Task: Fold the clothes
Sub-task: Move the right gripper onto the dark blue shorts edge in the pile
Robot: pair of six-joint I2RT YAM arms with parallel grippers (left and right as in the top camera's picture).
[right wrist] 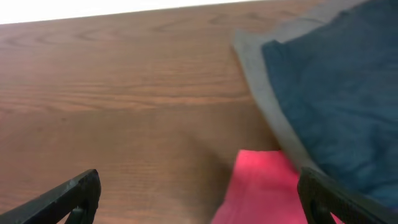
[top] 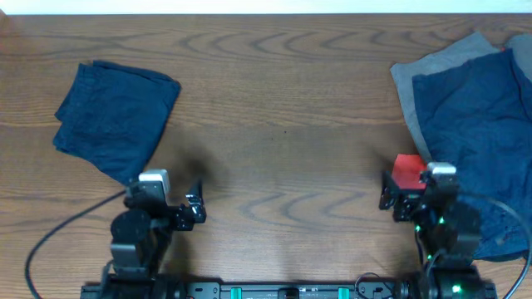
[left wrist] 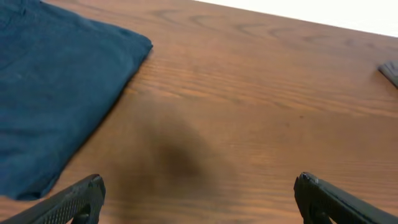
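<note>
A folded dark blue garment [top: 116,116] lies at the table's left; it also shows in the left wrist view [left wrist: 56,87]. A heap of clothes sits at the right: a dark blue garment [top: 482,124] on a grey one [top: 416,79], with a red cloth [top: 407,172] at its near edge. In the right wrist view the blue garment [right wrist: 336,87], the grey one [right wrist: 258,68] and the red cloth [right wrist: 261,186] show. My left gripper [top: 195,209] [left wrist: 199,199] is open and empty over bare wood. My right gripper [top: 397,201] [right wrist: 199,199] is open, just near the red cloth.
The wooden table [top: 283,108] runs between the two groups of clothes. A black cable [top: 58,232] loops at the near left, and another cable [top: 515,224] lies over the heap by the right arm.
</note>
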